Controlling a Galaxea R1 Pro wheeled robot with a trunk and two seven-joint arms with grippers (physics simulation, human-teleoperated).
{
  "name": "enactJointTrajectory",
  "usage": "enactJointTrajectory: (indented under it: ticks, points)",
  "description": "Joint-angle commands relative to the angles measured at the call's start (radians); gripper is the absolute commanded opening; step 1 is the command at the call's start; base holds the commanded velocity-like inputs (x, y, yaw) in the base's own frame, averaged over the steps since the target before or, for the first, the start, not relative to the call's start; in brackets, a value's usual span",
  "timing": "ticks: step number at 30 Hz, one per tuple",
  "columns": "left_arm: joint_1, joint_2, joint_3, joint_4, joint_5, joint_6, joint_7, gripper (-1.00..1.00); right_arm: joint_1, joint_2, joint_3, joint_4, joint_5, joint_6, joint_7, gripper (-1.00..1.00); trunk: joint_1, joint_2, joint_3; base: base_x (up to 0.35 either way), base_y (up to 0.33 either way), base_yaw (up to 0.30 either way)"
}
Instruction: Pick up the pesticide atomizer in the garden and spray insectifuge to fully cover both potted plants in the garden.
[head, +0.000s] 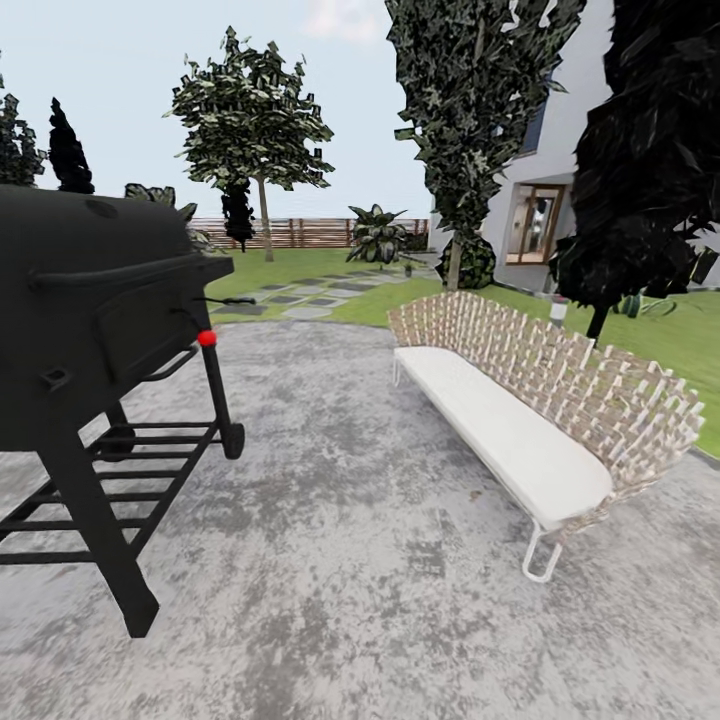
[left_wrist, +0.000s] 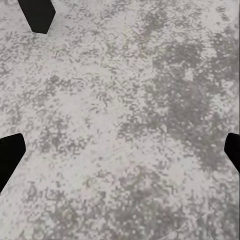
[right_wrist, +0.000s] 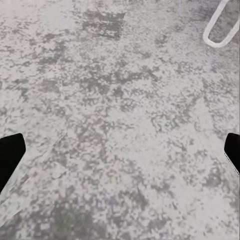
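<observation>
Robot's on the grey patio (head: 350, 560), btwn a black grill (head: 100, 330) and a wicker bench (head: 520, 410). Left gripper (left_wrist: 120, 150) and right gripper (right_wrist: 120, 150): both wide open, holding nothing. Sprayer and potted plants not located yet; lawn (head: 290, 265) lies ahead. Whole task left: find, grab, spray.

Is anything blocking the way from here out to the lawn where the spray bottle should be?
No bottle is visible yet. A black grill stands left and a wicker bench right, with open grey paving between them leading toward the lawn. Both claws hang open over paving.
</observation>
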Motion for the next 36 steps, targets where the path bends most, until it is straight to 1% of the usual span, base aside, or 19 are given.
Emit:
enactJointTrajectory:
  ticks: [1,16,26,36]
  points:
    - [-0.001,0.000,0.000,0.001,0.005,-0.003,0.000,1.00,-0.001,-0.001,-0.004,0.001,0.009,-0.003,-0.001,1.00,0.000,0.000,-0.001,0.339,0.000,0.000]
    - [0.001,-0.002,-0.010,0.016,0.001,-0.011,-0.005,1.00,-0.001,-0.003,-0.002,0.000,0.010,-0.004,0.001,1.00,0.000,0.000,-0.001,0.340,0.000,0.004]
    - [0.001,0.000,-0.009,0.016,0.001,-0.017,-0.005,1.00,-0.001,-0.003,-0.003,0.000,0.010,-0.004,0.001,1.00,0.000,0.000,-0.001,0.339,0.000,0.206]
    - [0.001,0.001,-0.009,0.016,0.001,-0.017,-0.004,1.00,-0.001,-0.003,-0.003,0.000,0.010,-0.004,0.001,1.00,0.000,0.000,-0.001,0.339,0.000,0.031]
